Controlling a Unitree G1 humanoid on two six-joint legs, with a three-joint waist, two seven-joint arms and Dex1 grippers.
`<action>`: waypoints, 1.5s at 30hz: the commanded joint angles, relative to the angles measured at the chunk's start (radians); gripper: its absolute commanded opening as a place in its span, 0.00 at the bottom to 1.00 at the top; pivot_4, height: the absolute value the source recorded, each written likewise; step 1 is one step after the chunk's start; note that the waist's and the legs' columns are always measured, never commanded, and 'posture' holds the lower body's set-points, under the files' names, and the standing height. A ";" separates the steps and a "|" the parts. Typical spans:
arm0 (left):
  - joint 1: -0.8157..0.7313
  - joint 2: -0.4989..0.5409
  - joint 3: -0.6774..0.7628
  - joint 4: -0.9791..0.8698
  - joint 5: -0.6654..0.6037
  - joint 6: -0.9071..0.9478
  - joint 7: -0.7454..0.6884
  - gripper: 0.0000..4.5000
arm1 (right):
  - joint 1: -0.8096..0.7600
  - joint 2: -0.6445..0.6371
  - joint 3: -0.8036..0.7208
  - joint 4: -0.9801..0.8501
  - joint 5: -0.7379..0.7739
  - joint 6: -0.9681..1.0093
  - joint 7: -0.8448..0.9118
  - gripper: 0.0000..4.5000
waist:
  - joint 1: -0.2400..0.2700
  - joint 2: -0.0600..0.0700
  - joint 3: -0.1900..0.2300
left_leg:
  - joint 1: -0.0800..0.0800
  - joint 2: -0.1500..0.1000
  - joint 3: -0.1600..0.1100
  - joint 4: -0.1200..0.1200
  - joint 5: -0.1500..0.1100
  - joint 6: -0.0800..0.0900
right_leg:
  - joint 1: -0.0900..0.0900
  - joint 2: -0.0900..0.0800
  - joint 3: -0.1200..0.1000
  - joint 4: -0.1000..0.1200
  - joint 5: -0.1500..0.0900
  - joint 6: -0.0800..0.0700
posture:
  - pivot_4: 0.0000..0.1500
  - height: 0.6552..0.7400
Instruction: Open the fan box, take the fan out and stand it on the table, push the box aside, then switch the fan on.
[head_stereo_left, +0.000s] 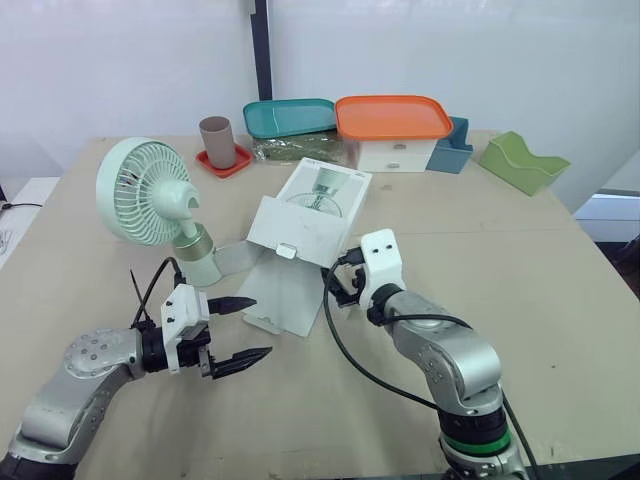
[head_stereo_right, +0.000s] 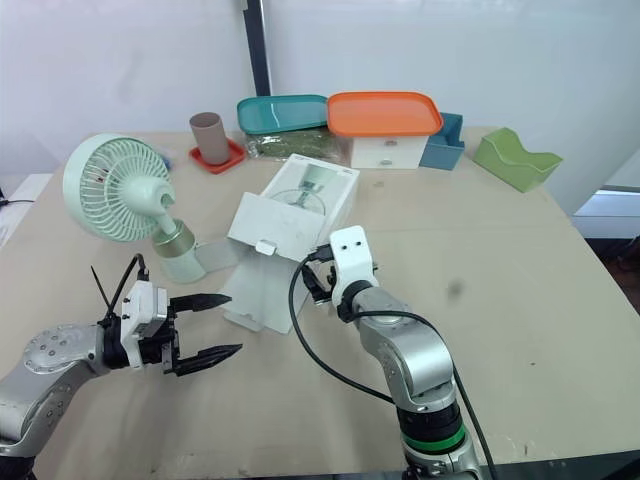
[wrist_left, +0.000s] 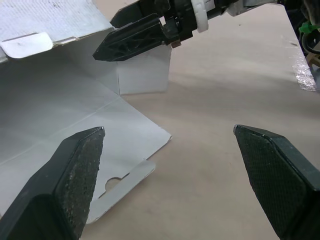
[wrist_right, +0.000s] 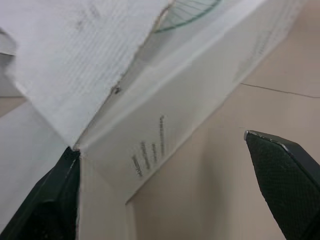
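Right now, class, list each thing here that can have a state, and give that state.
fan: out of its box, standing upright
fan box: open, flaps spread, lying flat
left hand: open, empty
right hand: open, at the fan box
cup: upright
white container: orange lid on

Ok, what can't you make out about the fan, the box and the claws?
Fan switch: too small to find in the eye views.
Box interior: hidden by its raised flap in the eye views.
Right claw: one finger sits mostly behind the white wrist housing in the eye views; box contact unclear in the right wrist view.
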 joint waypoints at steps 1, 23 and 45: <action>-0.004 -0.009 0.003 -0.023 0.008 -0.013 0.019 0.98 | -0.018 0.023 -0.031 -0.001 -0.015 -0.004 -0.018 1.00 | -0.004 0.000 0.000 | 0.000 0.000 0.000 0.000 0.000 0.000 | 0.000 0.000 0.000 0.000 0.000 0.000 | 1.00 1.00; 0.028 -0.043 -0.010 -0.081 0.017 -0.003 0.113 1.00 | -0.033 0.054 -0.071 0.080 -0.048 -0.092 -0.008 0.01 | -0.005 0.000 0.000 | 0.000 0.001 0.000 0.000 0.000 0.000 | 0.000 0.000 0.000 0.000 0.000 0.000 | 1.00 1.00; 0.005 -0.054 -0.041 -0.047 0.023 -0.029 0.097 1.00 | 0.166 -0.211 -0.414 -0.150 -0.009 0.058 0.104 0.01 | -0.003 0.002 0.000 | -0.001 0.000 0.000 0.000 -0.001 0.001 | 0.000 0.000 0.000 0.000 0.000 0.000 | 1.00 1.00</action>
